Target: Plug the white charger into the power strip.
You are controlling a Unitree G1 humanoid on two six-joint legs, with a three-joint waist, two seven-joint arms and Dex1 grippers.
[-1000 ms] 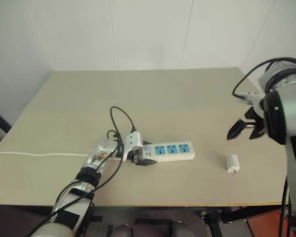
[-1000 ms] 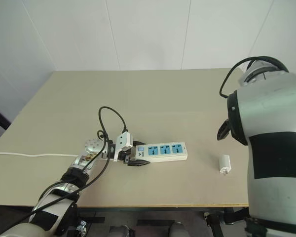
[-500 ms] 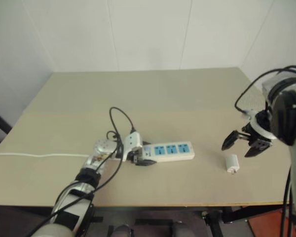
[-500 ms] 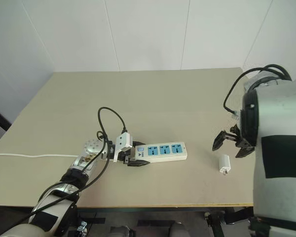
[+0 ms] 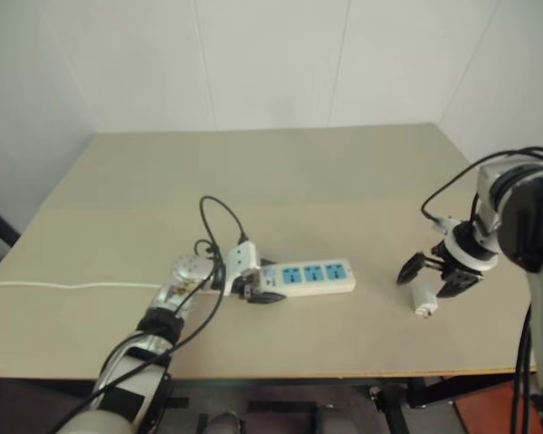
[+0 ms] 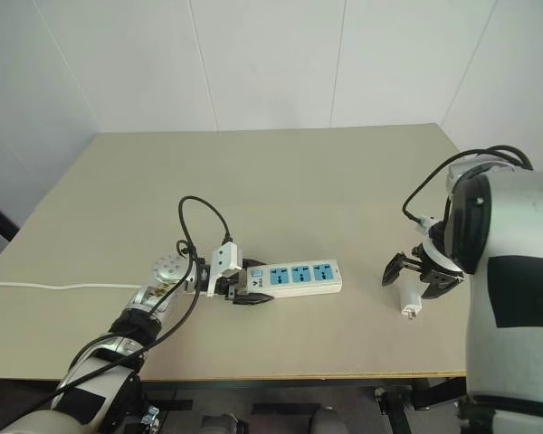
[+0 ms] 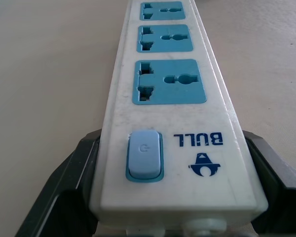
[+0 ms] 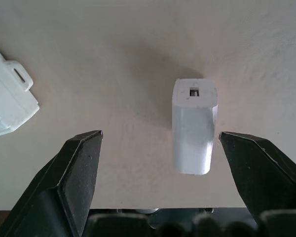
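Right wrist view looks straight down on the small white boxy charger (image 8: 194,126), which lies flat on the pale beige bench (image 8: 113,49) between the two black fingers (image 8: 74,173) of the right hand (image 8: 160,185). Those fingers are spread wide, one on each side of the charger, and neither touches it. A small dark port shows on the charger's end face.

From the head camera, the right hand (image 6: 414,276) hangs just above the charger (image 6: 410,304), pointing steeply down, near the bench's right edge and toward its front. The long white power strip with three blue socket panels (image 6: 292,277) lies toward the front edge of the bench, about midway along it, well apart from the charger.

At the strip's switch end, the left hand (image 6: 238,291) is clenched on the power strip; in the left wrist view its black fingers (image 7: 64,182) press against both long sides of the power strip (image 7: 170,98), beside the pale blue switch (image 7: 144,155). All three sockets are unoccupied. A thin white cord (image 6: 63,287) runs from that end toward the bench's left edge.
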